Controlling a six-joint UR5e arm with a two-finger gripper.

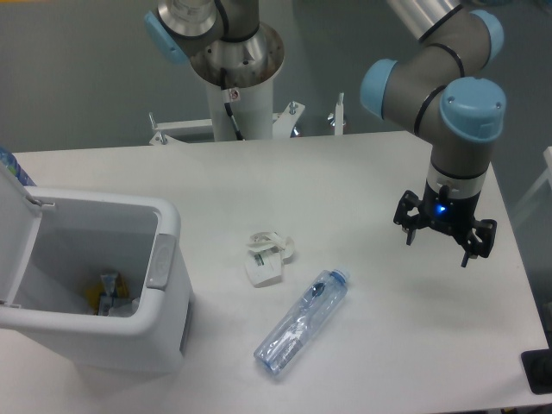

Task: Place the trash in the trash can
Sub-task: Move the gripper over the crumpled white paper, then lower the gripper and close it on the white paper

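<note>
A: Status check. Our gripper (445, 236) hangs over the right side of the table (362, 172), fingers spread apart, nothing between them. Both trash pieces are on the table, well left of it.

B: Agreed. The paper wrapper (266, 256) sits near table centre, and the plastic bottle (302, 323) lies just beside it toward the front edge, blue cap pointing up-right. They look close but apart, though we can't be sure there's no contact.

A: The trash can (95, 285) is front-left, lid (15, 233) swung open. Something yellowish is already at the bottom; we can't tell what.

B: So neither piece is in yet. We'd guess the wrapper goes first, being closer to the bin.

A: Risks as we see them. The wrapper is flat and crumpled, so a high descent closes on air and a low one jams the fingers into the table.

B: The bottle is worse. It's crushed, clear and slick. Grip across the long axis near one end and it pivots or squirts out. Better to take it mid-body.

A: Also proximity: going for the wrapper could nudge the bottle, and it may roll toward the front edge.

B: On the drop, the bottle is long. If we release it crosswise it could bridge the rim or bounce off the latch (160, 261). The open lid limits our approach from the left.
</note>
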